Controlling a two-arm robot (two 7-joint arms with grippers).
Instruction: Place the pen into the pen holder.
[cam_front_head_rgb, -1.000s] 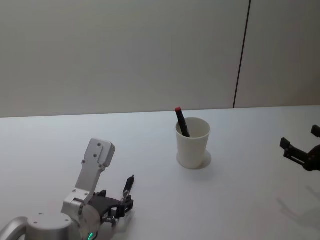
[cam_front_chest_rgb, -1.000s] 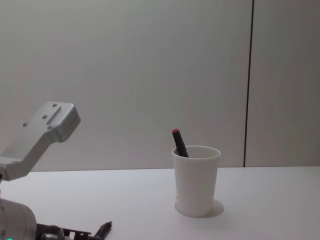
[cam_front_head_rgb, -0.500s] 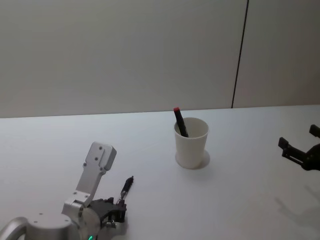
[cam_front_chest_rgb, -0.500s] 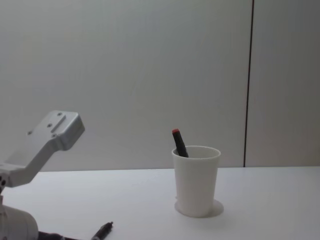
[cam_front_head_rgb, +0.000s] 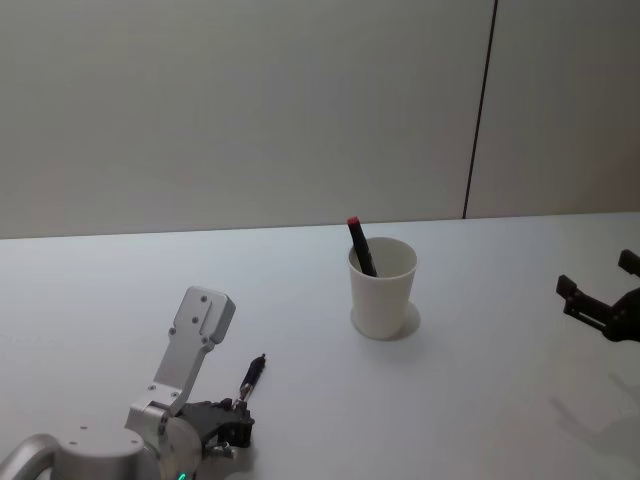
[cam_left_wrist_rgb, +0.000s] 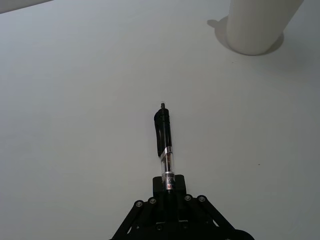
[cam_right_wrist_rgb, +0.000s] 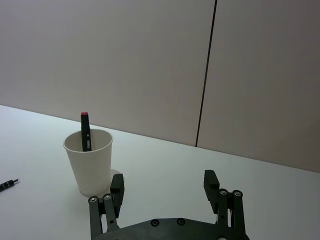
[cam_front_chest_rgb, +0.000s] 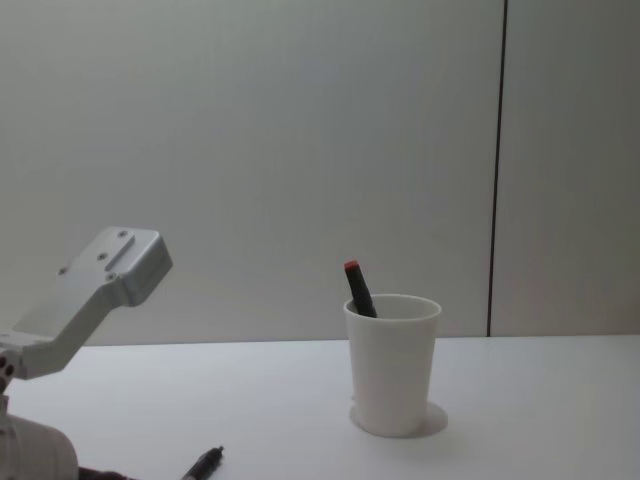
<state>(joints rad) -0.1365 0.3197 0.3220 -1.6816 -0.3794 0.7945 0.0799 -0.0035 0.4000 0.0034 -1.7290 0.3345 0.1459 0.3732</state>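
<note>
Left gripper has come down to the worktop, fingers pinched on the pen tail. Pen sits low on the worktop, well short of the pen holder; grasp looks done, lift next. Right gripper parked, fingers wide, holding nothing.

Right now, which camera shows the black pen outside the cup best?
The left wrist view: the pen lies mid-picture, close and almost whole. The head view shows it small; the chest view, partly, at the bottom edge; the right wrist view, just its tip.
</note>
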